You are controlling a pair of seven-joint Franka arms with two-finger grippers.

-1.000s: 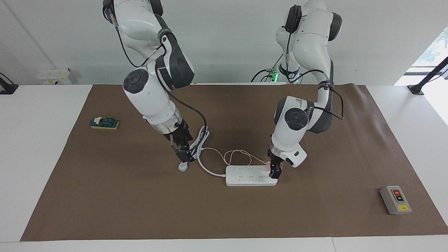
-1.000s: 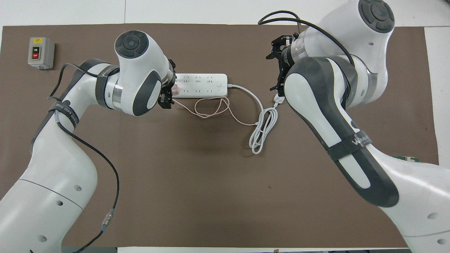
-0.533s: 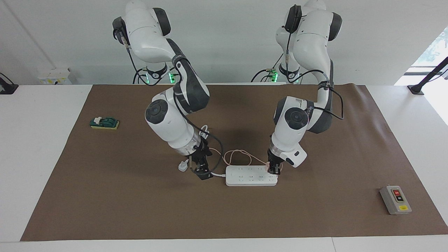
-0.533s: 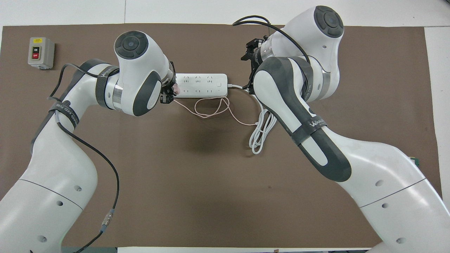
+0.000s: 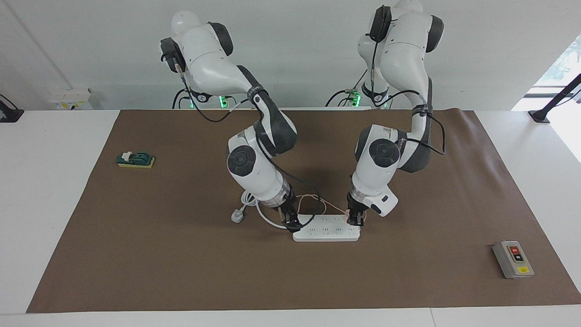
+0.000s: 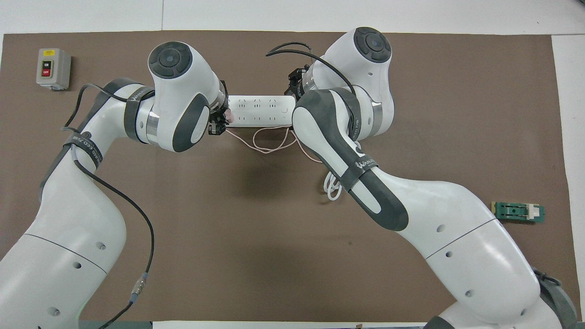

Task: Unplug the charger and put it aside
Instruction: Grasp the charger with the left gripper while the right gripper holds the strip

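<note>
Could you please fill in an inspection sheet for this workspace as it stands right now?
Surface: brown mat over a white table.
Job's things: pale pink charger plugged into the white power strip, at the strip's end toward the left arm.
Clutter: grey switch box toward the left arm's end; green block toward the right arm's end.
Grippers: left gripper shut beside the charger; right gripper down at the strip's cord end.
Cables: thin pink cable looped beside the strip, nearer the robots; white cord with its plug lying loose.
Surroundings: white wall, window at one edge.
</note>
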